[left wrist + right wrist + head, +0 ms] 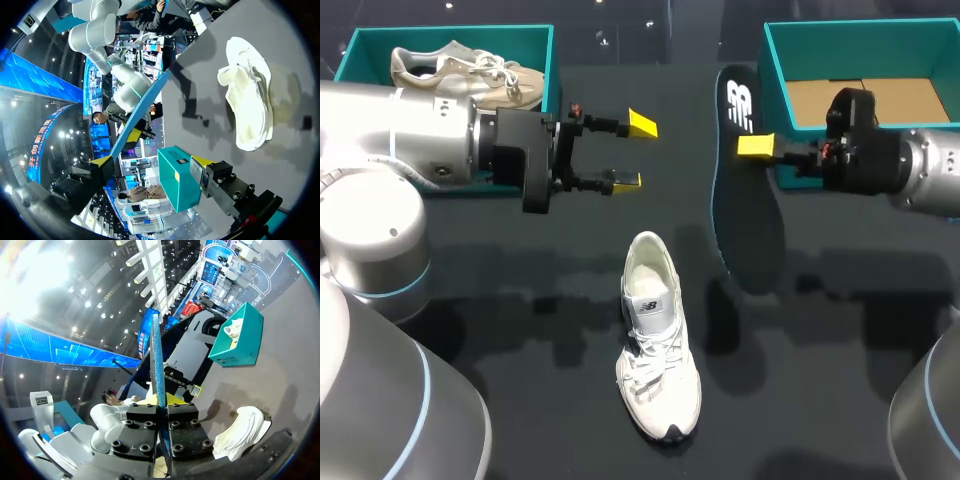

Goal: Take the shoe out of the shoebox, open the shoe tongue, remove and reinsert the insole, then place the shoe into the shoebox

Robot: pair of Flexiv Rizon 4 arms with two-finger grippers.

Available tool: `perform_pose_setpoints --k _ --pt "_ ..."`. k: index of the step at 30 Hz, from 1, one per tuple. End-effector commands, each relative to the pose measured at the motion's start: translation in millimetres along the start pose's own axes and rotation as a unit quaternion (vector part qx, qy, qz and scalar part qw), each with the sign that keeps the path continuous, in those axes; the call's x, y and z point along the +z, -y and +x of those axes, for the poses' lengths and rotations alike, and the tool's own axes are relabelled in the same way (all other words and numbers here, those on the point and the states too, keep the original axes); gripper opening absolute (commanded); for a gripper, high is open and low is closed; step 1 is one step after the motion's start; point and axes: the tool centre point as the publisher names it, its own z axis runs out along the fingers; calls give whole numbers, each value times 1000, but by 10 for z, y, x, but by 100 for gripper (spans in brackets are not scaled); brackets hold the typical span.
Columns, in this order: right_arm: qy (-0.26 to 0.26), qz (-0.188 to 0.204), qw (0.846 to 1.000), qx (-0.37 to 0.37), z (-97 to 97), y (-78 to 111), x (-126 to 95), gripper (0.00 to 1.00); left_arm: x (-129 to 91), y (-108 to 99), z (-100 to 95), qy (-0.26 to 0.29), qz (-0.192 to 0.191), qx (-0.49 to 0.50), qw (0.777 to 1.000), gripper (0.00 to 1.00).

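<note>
Holding the insole (748, 215) up by the empty shoebox (860, 33), my right gripper (756, 147) is clamped on it, and my left gripper (634, 153) hangs spread apart. The white shoe (658, 335) lies out on the table (520, 300), so I think the insole must go back in, then the shoe goes in the box.

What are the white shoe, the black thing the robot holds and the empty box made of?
The white shoe: probably matte mesh fabric with smoother panels and woven laces. The insole in the right gripper: likely thin foam, dark top, teal edge. The empty box: looks like cardboard, brown floor, teal walls.
</note>
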Motion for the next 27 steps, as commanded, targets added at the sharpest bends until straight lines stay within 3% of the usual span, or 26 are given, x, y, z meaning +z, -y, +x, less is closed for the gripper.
perform_pose_setpoints --k 1,6,12,16,27 --pt "-3 2 1000 0 -42 -10 16 0 15 -7 6 0 0 1 1000 100" --pt "-3 2 1000 0 -42 -10 16 0 104 38 47 9 22 1 1000 100" --pt "70 -1 991 114 -285 -175 127 0 197 53 57 11 29 3 1000 100" --pt "83 -7 986 147 -384 -237 179 0 221 60 52 9 34 -11 999 100" --pt "87 3 985 148 -411 -247 203 0 234 44 48 9 40 -21 999 100"
